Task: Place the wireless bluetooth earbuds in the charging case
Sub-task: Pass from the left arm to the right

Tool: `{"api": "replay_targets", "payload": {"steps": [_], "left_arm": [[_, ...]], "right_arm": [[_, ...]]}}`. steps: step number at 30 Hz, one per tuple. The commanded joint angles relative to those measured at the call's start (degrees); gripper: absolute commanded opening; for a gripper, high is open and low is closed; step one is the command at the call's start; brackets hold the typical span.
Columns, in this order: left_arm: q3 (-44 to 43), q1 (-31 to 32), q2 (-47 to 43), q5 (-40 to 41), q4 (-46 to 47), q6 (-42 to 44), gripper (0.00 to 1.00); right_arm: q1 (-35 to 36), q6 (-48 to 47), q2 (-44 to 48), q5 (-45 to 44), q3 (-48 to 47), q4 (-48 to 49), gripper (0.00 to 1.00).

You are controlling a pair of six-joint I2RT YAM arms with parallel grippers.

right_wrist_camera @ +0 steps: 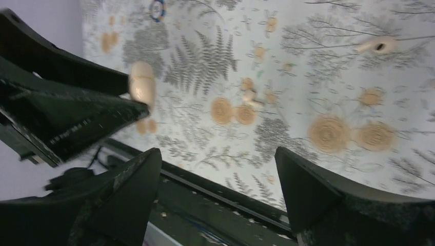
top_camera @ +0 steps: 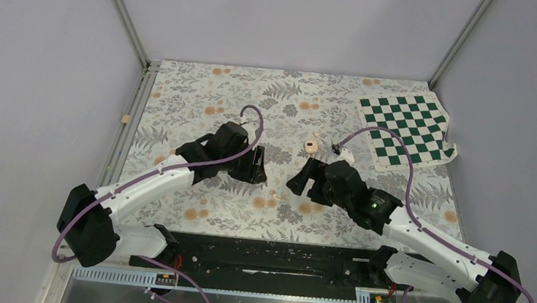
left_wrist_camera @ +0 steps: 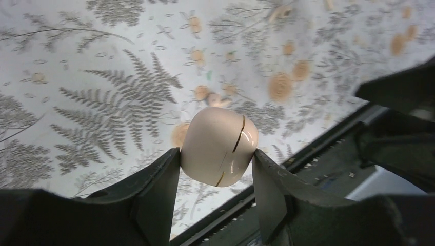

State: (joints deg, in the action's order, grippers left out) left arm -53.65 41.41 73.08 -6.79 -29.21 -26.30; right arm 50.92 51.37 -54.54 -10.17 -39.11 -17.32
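My left gripper (top_camera: pixel 255 171) is shut on the charging case (left_wrist_camera: pixel 218 146), a rounded peach-beige clamshell. The case is closed and held a little above the floral mat; it also shows in the right wrist view (right_wrist_camera: pixel 142 84). One earbud (top_camera: pixel 311 147) lies on the mat beyond the grippers and shows in the right wrist view (right_wrist_camera: pixel 378 46). A second earbud (left_wrist_camera: pixel 218 99) lies on the mat just past the case and also shows in the right wrist view (right_wrist_camera: pixel 251 97). My right gripper (top_camera: pixel 298 182) is open and empty (right_wrist_camera: pixel 216 154), close to the right of the left gripper.
A green-and-white checkered mat (top_camera: pixel 407 131) lies at the back right. A small beige block (top_camera: pixel 125 118) sits by the left frame rail. The black base rail (top_camera: pixel 263 257) runs along the near edge. Grey walls enclose the table.
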Motion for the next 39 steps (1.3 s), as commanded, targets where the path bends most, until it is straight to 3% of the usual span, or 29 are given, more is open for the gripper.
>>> {"api": "replay_targets", "payload": {"steps": [1, 5, 12, 25, 33, 37, 38, 39], "left_arm": [[-1.1, -1.0, -2.7, -10.4, 3.7, -2.6, 0.46], [-0.1, -1.9, -4.2, -13.4, 5.8, -4.1, 0.45], [1.2, -1.9, -5.2, -16.1, 7.8, -5.3, 0.45], [0.3, -1.9, -4.5, -16.6, 8.1, -5.5, 0.45], [-0.2, -1.9, -3.1, -15.8, 7.7, -4.8, 0.47], [-1.1, -1.9, -2.7, -15.7, 7.1, -4.2, 0.55], [-1.3, -1.9, -2.8, -15.9, 7.0, -4.1, 0.62], [-1.4, -1.9, -3.0, -16.1, 7.1, -3.8, 0.77]], "right_arm": [[-2.6, 8.5, -2.8, 8.3, -0.8, 12.5, 0.85], [-6.2, 13.5, -6.1, 14.7, -0.9, 17.8, 0.69], [-7.3, 18.2, -10.7, 19.8, -1.1, 25.1, 0.67], [-7.3, 18.9, -17.0, 27.3, -2.5, 28.3, 0.65], [-7.1, 18.8, -17.8, 29.3, -3.0, 29.5, 0.41], [-7.2, 19.3, -18.4, 30.1, -3.0, 30.4, 0.25], [-7.2, 19.5, -18.6, 30.1, -2.9, 30.6, 0.21], [-7.2, 19.9, -18.8, 30.1, -2.7, 30.8, 0.17]]}}
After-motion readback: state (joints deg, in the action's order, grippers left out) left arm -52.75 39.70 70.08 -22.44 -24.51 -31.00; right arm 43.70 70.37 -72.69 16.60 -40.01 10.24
